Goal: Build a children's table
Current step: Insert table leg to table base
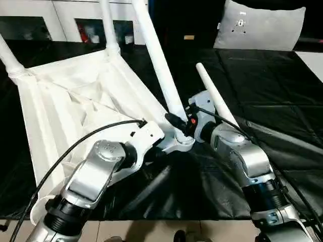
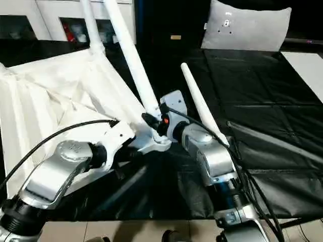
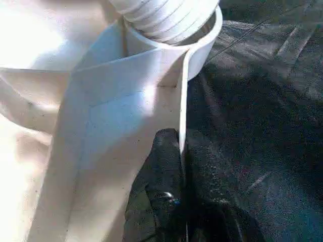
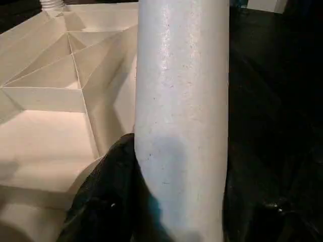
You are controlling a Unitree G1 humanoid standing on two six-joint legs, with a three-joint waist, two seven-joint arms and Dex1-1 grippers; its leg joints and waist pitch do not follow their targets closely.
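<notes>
The children's table top point(image 1: 75, 101) lies upside down and tilted on the black cloth, ribbed underside up. Three white legs stand in its corner sockets: one at the far left point(image 1: 6, 55), one at the back point(image 1: 108, 25) and one at the near right corner point(image 1: 156, 60). My right gripper point(image 1: 177, 122) is shut on that near leg point(image 4: 181, 101) just above its socket point(image 3: 202, 45). My left gripper point(image 1: 164, 146) is shut on the top's thin rim beside the same socket, one black finger point(image 3: 161, 166) pressed against the wall. A loose leg point(image 1: 214, 98) lies on the cloth behind my right forearm.
A grey-white cushion point(image 1: 260, 25) leans at the back right. White cabinets point(image 1: 50, 20) stand behind the table at the back left. The black cloth point(image 1: 272, 85) covers the work surface to the right, and its front edge runs just below my forearms.
</notes>
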